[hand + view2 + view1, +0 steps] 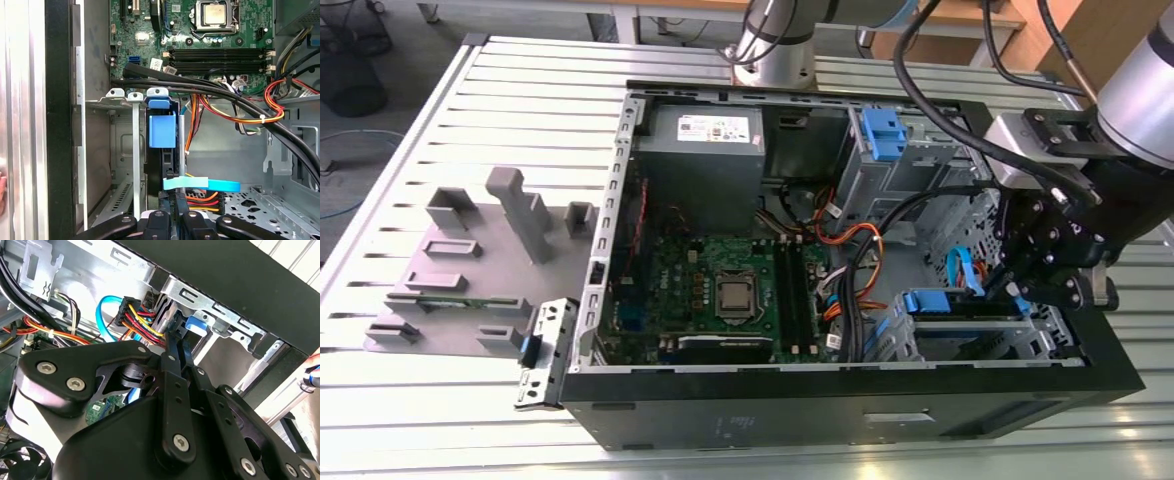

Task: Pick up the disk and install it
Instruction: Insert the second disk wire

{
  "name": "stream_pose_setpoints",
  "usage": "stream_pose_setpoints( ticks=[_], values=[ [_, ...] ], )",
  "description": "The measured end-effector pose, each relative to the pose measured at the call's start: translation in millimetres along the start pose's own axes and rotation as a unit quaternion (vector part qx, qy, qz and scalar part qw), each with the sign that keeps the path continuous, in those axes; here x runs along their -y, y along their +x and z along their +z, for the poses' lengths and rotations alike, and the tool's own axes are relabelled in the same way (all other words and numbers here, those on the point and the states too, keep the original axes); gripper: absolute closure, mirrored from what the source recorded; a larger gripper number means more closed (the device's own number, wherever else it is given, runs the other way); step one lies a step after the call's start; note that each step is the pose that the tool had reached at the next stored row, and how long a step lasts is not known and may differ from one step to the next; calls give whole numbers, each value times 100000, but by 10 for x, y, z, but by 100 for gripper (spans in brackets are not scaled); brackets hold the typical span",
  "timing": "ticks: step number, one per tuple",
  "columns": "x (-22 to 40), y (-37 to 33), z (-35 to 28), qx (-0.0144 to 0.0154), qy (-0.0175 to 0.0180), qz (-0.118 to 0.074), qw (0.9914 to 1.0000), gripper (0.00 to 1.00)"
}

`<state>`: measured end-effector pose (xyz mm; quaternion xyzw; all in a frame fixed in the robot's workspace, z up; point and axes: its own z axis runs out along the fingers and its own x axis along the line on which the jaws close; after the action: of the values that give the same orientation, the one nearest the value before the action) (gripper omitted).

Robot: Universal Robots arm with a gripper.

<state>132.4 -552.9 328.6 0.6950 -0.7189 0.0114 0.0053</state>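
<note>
The disk (pixel 945 303) stands on edge in the drive cage (pixel 987 345) at the case's front corner, on the exterior view's right. Its blue rail tab (pixel 162 131) shows in the first wrist view and again as a blue piece (pixel 196 323) in the second wrist view. My gripper (pixel 1014 290) reaches down into the case right over that cage. Its black fingers (pixel 170 355) lie close together and shut, tips (pixel 175 220) at the disk's near end. Whether they pinch any part of it is hidden.
The open computer case (pixel 854 420) lies on a slatted metal table. Inside are a motherboard (pixel 720 290), a grey power-supply box (pixel 700 135), a blue latch (pixel 881 135) and cable bundles (pixel 240 107) beside the cage. A grey fixture (pixel 467 270) sits on the exterior view's left.
</note>
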Motion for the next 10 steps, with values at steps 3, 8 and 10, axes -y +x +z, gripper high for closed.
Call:
stream_pose_setpoints(
  ticks=[3, 8, 10],
  values=[
    [0, 0, 3, 33, -3, -1, 100000, 82],
    [0, 0, -5, -8, -2, 1, 100000, 76],
    [0, 1, -35, 3, -1, 2, 100000, 76]
  ],
)
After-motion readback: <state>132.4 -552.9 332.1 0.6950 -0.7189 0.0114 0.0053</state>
